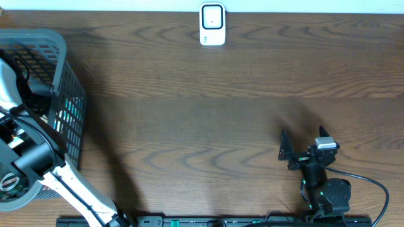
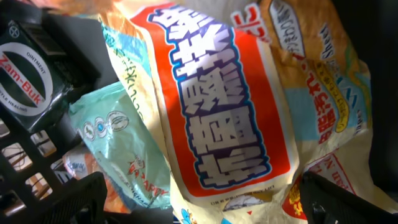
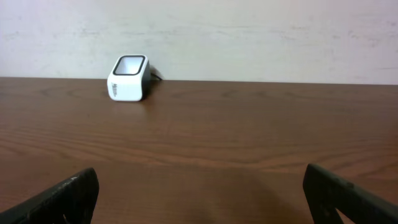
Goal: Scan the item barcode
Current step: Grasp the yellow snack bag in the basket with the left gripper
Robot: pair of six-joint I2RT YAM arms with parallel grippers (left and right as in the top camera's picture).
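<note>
The basket [image 1: 60, 53] at the bench's left edge holds a red-and-white snack packet [image 2: 217, 106], a teal packet [image 2: 118, 143] and a Zam-Buk box [image 2: 31, 74]. Over them the left claw [image 2: 208, 199] gapes, empty; the right claw [image 3: 199, 180] is open, empty. The scanner [image 1: 213, 24] is at the far edge.

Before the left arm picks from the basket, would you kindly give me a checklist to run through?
1. Left jaws open above the basket contents: ok.
2. Red-and-white packet centred between them: not yet.
3. That packet's barcode located: cannot tell, none showing.
4. Scanner standing on the table, window towards the arms: ok.
5. Right jaws open and empty: ok.
</note>
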